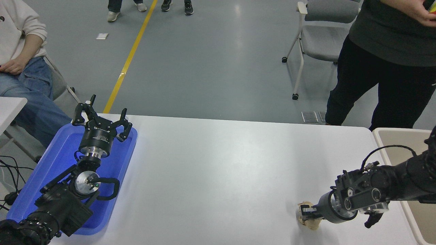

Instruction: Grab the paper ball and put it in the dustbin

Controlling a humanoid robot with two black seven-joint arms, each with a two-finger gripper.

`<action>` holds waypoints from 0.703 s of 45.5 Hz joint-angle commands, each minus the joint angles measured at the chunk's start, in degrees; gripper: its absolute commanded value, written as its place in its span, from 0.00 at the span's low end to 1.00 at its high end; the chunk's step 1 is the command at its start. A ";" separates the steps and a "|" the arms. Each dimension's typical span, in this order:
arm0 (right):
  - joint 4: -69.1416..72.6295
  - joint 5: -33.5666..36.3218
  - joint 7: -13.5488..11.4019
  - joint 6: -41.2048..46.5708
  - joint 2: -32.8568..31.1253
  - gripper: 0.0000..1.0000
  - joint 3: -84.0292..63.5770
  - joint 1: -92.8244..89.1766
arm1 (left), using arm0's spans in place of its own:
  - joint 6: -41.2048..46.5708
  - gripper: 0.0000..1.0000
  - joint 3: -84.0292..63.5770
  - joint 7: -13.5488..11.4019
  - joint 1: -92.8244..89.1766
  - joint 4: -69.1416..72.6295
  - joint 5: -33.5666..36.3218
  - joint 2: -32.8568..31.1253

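Observation:
The paper ball (310,223), a small crumpled tan wad, lies on the white table (221,163) near its front right. My right gripper (307,214) reaches in from the right, low over the table, with its fingers closed around the ball; part of the ball is hidden behind them. The dustbin (382,136), cream with a pale rim, stands at the table's right end, beneath the right arm. My left gripper (102,117) is parked open and empty over the blue tray at the lower left.
A shallow blue tray (51,170) lies at the table's left end under the left arm. A person in dark clothes (385,61) stands at the far right, a seated person (20,68) is at the far left. A grey chair (320,37) stands behind the table.

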 commanded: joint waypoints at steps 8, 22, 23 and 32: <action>8.12 0.19 0.42 5.57 -6.23 0.00 -4.23 18.86 | -0.08 1.00 0.00 0.00 -0.07 0.00 0.04 0.00; 8.48 0.54 0.42 18.49 -11.51 0.00 -5.81 37.23 | 0.01 1.00 0.00 0.00 0.01 0.00 0.04 0.00; 8.48 0.54 0.42 19.20 -11.59 0.00 -6.07 38.37 | -0.08 1.00 0.00 0.00 0.01 0.00 0.04 0.00; 8.39 0.54 0.33 25.09 -13.44 0.00 -7.22 47.17 | 0.01 1.00 0.00 0.00 0.01 0.00 -0.04 0.00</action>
